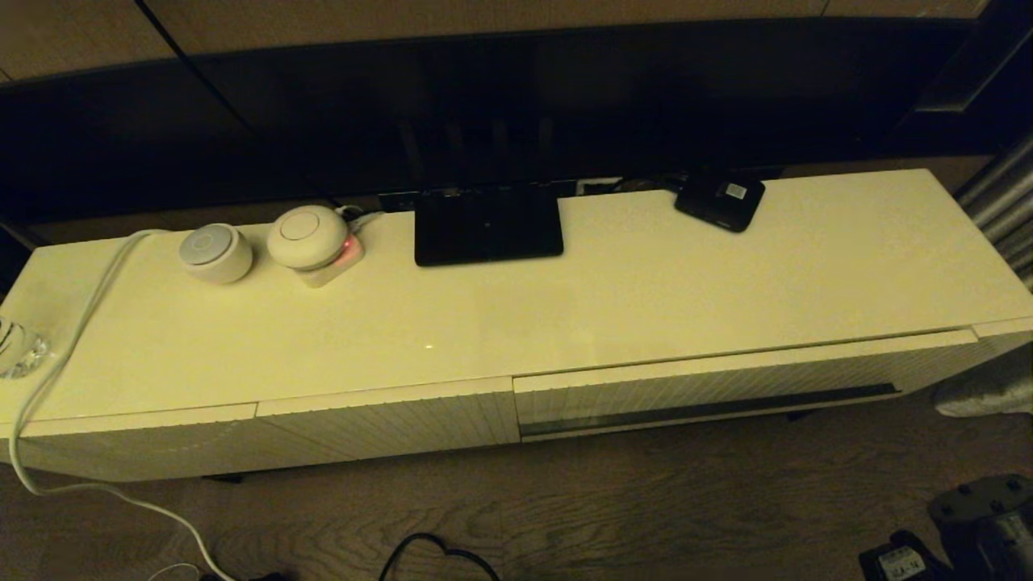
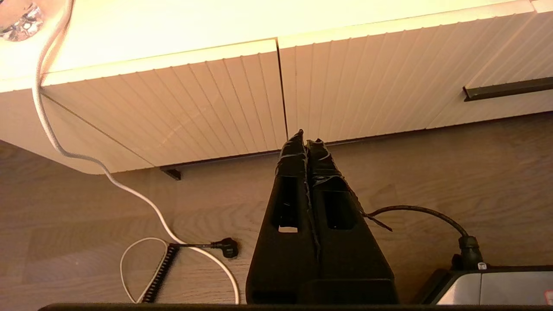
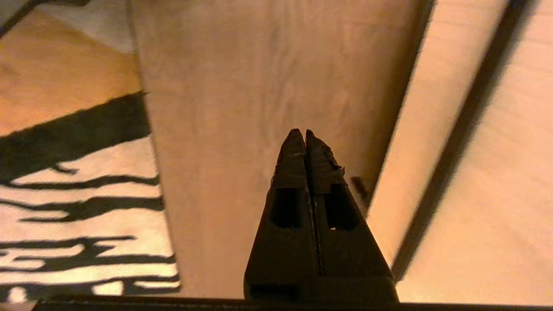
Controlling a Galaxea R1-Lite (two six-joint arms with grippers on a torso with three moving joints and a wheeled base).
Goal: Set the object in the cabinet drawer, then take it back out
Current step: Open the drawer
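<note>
**Drawer shut, both grippers closed and low**

The drawer (image 1: pixel 726 386), cream with a ribbed front and a long dark slot (image 1: pixel 710 407), sits flush in the right half of the low cabinet (image 1: pixel 565 307). No umbrella shows in any view, so where it lies cannot be told.

The left gripper (image 2: pixel 306 142) hangs above the wooden floor (image 2: pixel 86 224) just in front of the cabinet, its fingers pressed together with nothing between them. The right gripper (image 3: pixel 301 134) is likewise pinched together and empty, over floor beside a striped rug (image 3: pixel 82 207).

On the cabinet top stand two round white devices (image 1: pixel 216 252), a black stand (image 1: pixel 487 223) and a small black box (image 1: pixel 720 199) at the far edge. A white cable (image 1: pixel 64 355) trails off the left end.
</note>
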